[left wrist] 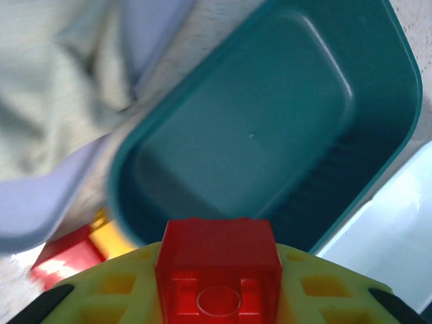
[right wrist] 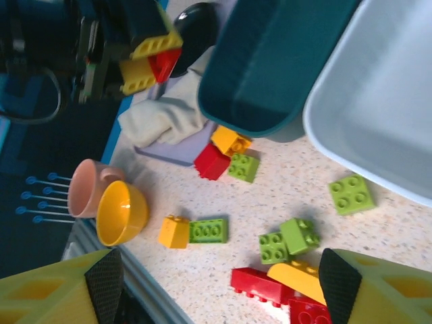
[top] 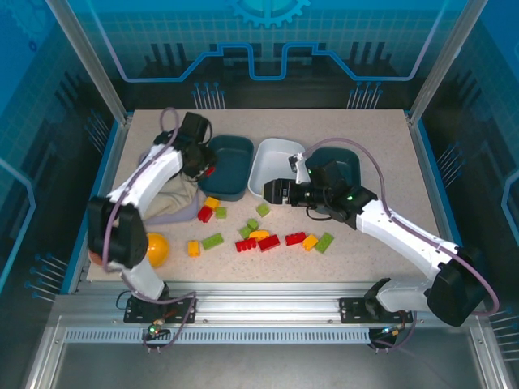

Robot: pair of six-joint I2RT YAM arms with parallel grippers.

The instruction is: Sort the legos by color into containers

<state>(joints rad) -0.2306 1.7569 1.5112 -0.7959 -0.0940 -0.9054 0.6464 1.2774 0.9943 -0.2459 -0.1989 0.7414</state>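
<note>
My left gripper [top: 204,167] is shut on a red lego [left wrist: 218,266], held between yellow fingers [left wrist: 121,290] over the near-left rim of the left dark teal container [top: 231,162], which has nothing in it [left wrist: 270,128]. To its right stand the white container [top: 276,162] and a second teal container [top: 340,160], partly hidden by my right arm. My right gripper [top: 272,192] hangs open [right wrist: 216,297] with nothing between its fingers, above loose legos: red [right wrist: 260,285], lime green [right wrist: 351,194] and yellow-orange [right wrist: 174,231]. More lie in a row on the table [top: 268,241].
A cream cloth [top: 166,203] lies on a lavender tray [left wrist: 40,209] left of the teal container. A yellow bowl [top: 156,249] and a pink cup [right wrist: 84,189] stand at the near-left corner. A black bowl [right wrist: 196,27] sits behind the cloth.
</note>
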